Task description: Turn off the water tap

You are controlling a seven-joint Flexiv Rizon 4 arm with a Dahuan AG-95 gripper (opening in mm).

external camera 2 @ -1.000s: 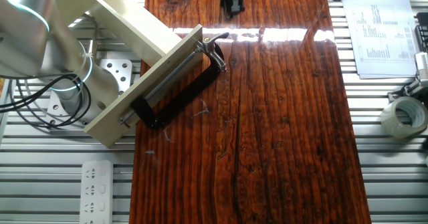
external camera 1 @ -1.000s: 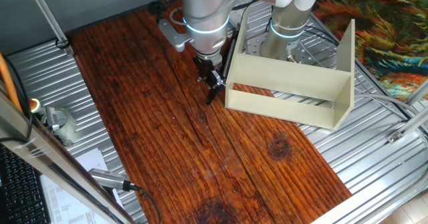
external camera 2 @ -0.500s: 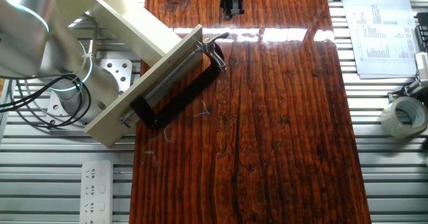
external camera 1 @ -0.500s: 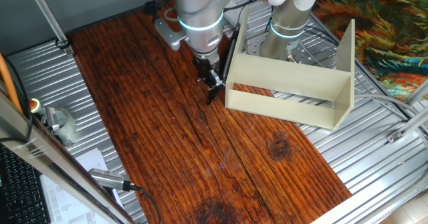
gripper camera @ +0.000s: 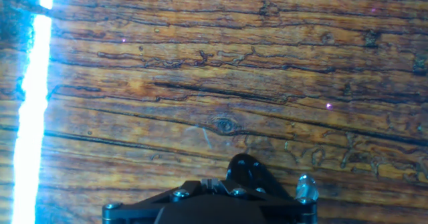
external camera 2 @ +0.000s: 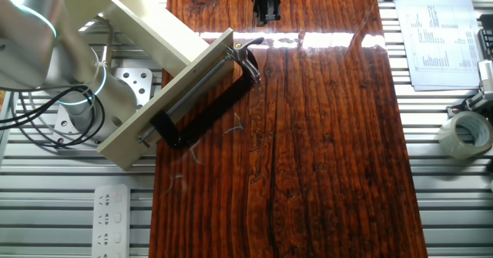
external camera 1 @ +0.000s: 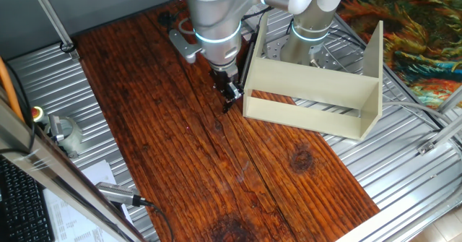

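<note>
The water tap (external camera 2: 245, 49) is a tiny shiny metal thing. It sits at the top end of the black C-clamp (external camera 2: 202, 108), right at the corner of the cream box (external camera 2: 146, 73), on the wooden table (external camera 2: 323, 150). In one fixed view the arm hides most of it, and the hand view shows mostly wood.

The gripper (external camera 2: 266, 4) hangs over the table, a little way beyond the clamp's tap end and apart from it. Its dark fingers (external camera 1: 229, 92) point down close beside the box corner. The jaws are pressed together.

The tap looks hard, stiff and probably smooth and slippery, so fingers could slide off it. It seems light, but the clamp looks like it holds it in place. The best place to push or pinch is likely the little lever sticking out toward the gripper, not the curved spout.
</note>
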